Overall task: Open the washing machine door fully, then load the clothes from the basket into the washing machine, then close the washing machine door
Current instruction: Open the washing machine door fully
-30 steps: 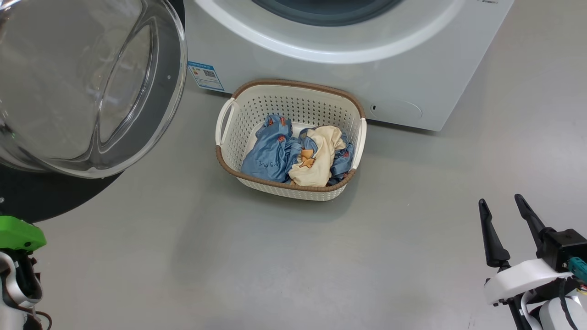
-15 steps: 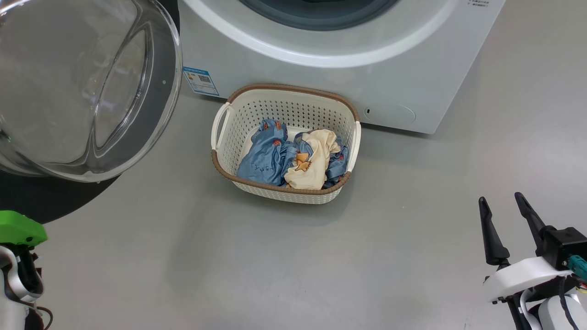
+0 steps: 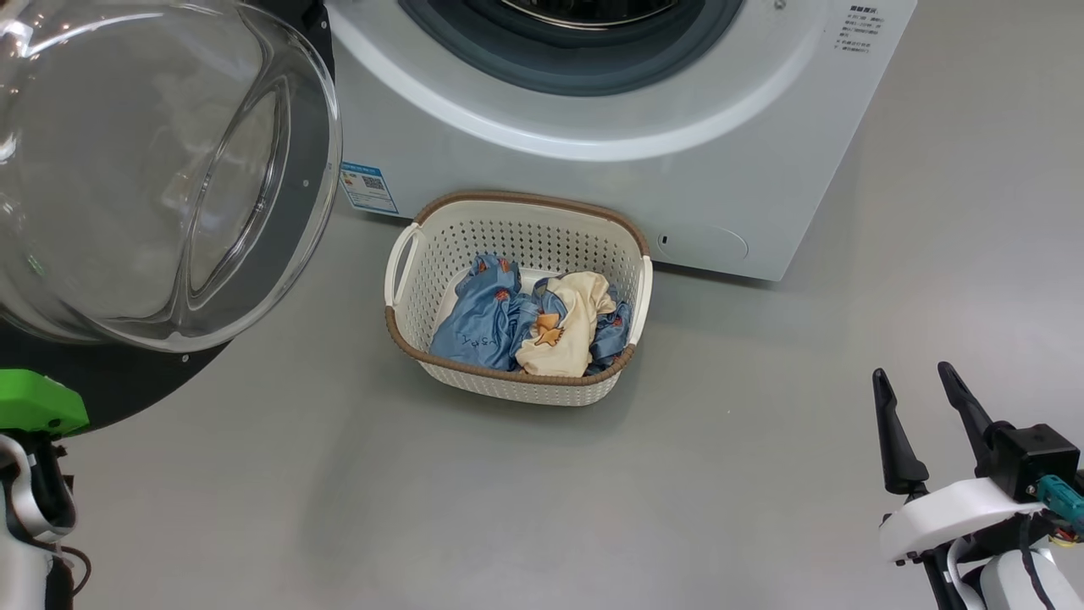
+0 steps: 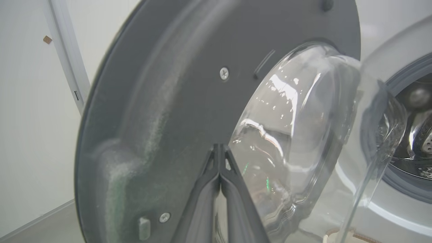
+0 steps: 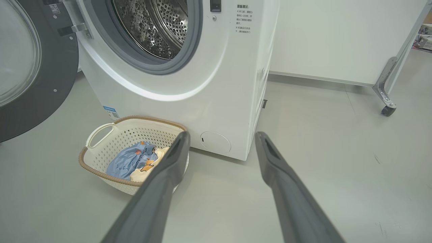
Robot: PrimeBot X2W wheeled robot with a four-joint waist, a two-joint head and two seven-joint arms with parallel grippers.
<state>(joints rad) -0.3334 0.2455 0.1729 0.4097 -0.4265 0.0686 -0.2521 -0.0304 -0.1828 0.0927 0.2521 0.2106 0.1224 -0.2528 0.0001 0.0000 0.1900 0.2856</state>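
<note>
Left gripper (image 4: 220, 148) shut, fingers pressed together, empty, tips aimed at inner face of washing machine door (image 4: 162, 101); can't tell if touching. Right gripper (image 3: 913, 377) wide open, empty, over floor (image 3: 508, 508), well apart from basket (image 3: 517, 377). Door stands open, left of washing machine (image 3: 593, 161). Clothes (image 3: 525, 326) lie in basket, just in front of machine, below drum opening

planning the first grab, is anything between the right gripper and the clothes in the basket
Nothing visible does. The right gripper is open, above the floor to the right of the basket; the clothes lie uncovered in it, and the washing machine door stands open off to the left.
</note>
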